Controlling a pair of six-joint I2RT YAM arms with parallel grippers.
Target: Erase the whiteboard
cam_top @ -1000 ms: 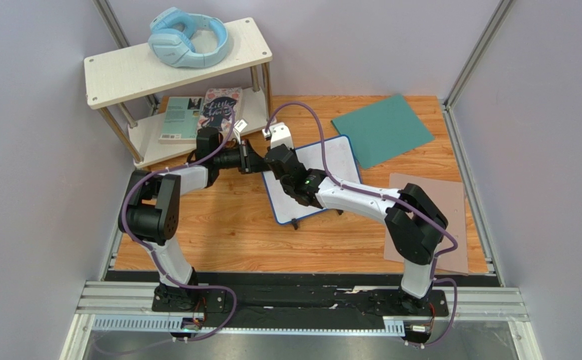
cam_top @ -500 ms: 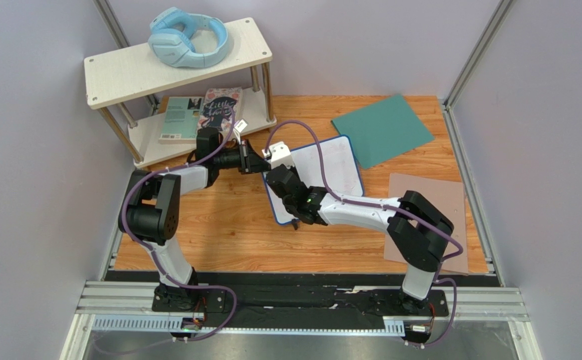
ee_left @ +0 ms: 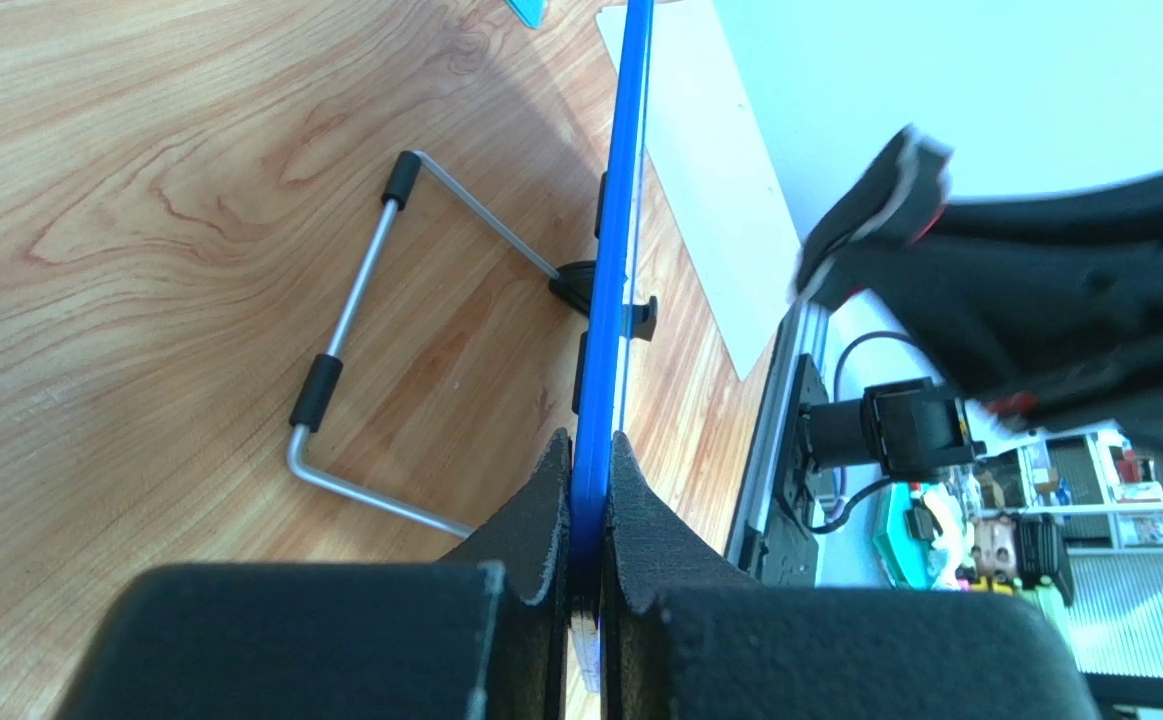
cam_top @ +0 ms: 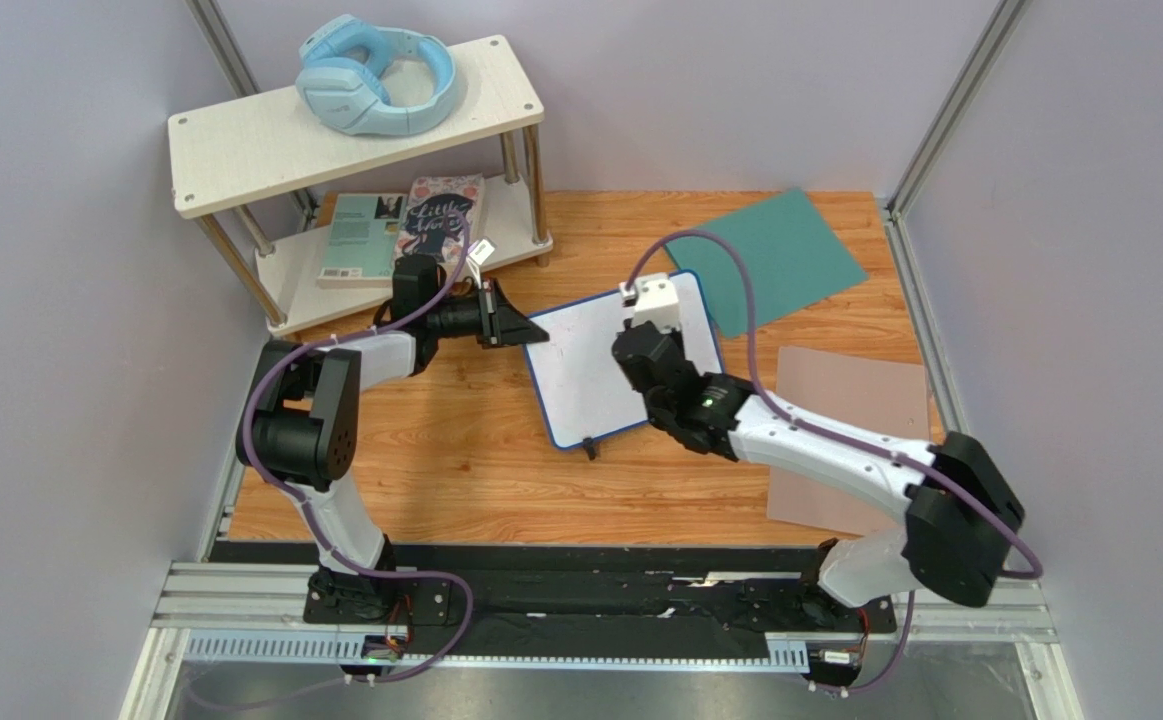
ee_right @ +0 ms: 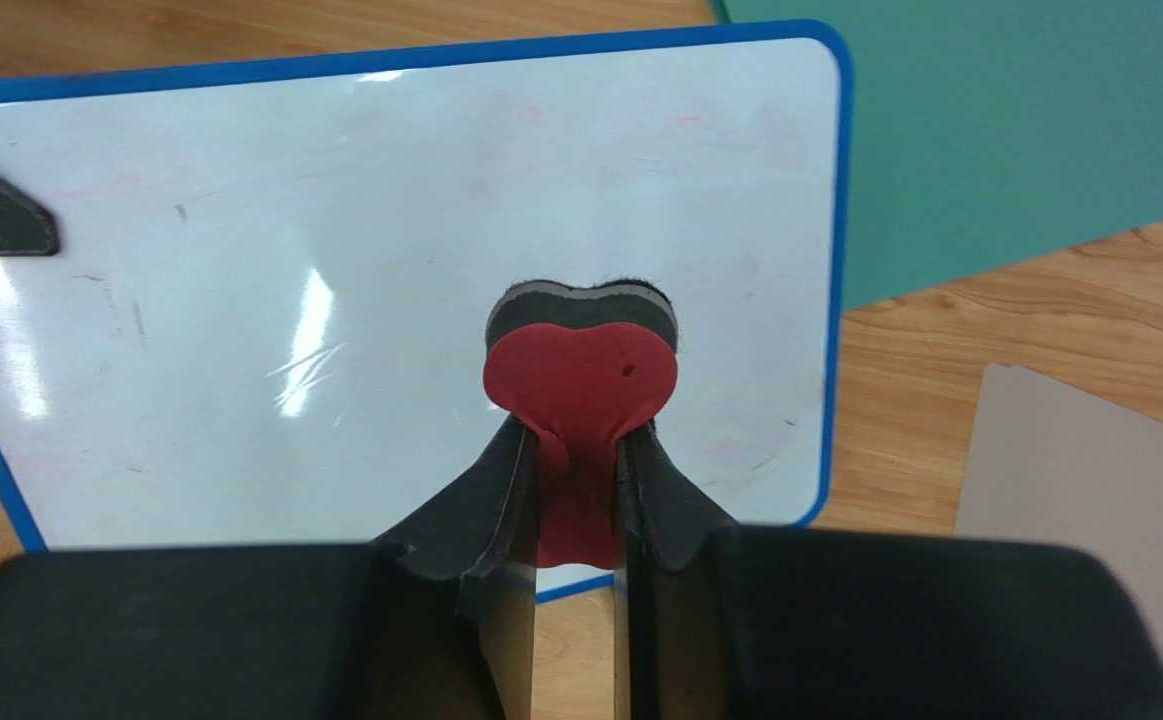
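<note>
Whiteboard [cam_top: 602, 383] sits mid-table [cam_top: 437, 465], between shelf [cam_top: 242, 143] and green sheet [cam_top: 765, 258], face up to R arm. L gripper [ee_left: 587, 450] is clamped fully shut on the blue frame at board's left edge; judged to steady board vs. wipe pressure. R gripper [ee_right: 580, 450] is nearly closed, pinching red heart-shaped eraser [ee_right: 580, 368], felt side toward board, over right-centre area. Contact w/ surface not confirmed. Wire stand [ee_left: 377, 300] folds out behind board. Surface approx. clean: faint smudges only, no legible writing.
</note>
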